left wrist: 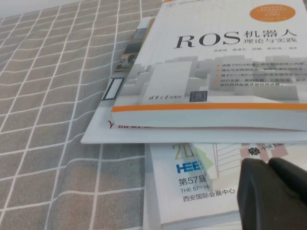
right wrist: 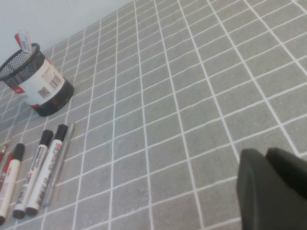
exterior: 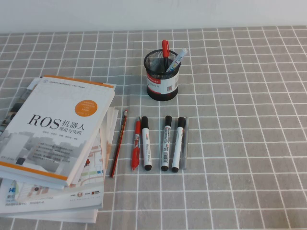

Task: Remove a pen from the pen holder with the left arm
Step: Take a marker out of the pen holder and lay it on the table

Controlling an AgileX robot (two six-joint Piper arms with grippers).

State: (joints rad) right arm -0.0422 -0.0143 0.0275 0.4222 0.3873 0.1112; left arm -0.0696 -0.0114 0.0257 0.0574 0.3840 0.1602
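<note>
As it stands, pen holder (exterior: 162, 79): black mesh cylinder.
L gripper (left wrist: 267, 164): over books (left wrist: 192, 72), tips together.
R gripper (right wrist: 267, 156): over checked cloth (right wrist: 192, 96), tips together.

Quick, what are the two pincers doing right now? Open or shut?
Left pincer: shut, holding nothing, above the stack of books.
Right pincer: shut, holding nothing, above the checked tablecloth, away from the pen holder.

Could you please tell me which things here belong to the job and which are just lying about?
Job: holder, its two pens, left tool over the books.
Lying about: books, pencil, five loose pens, right tool over the cloth.
</note>
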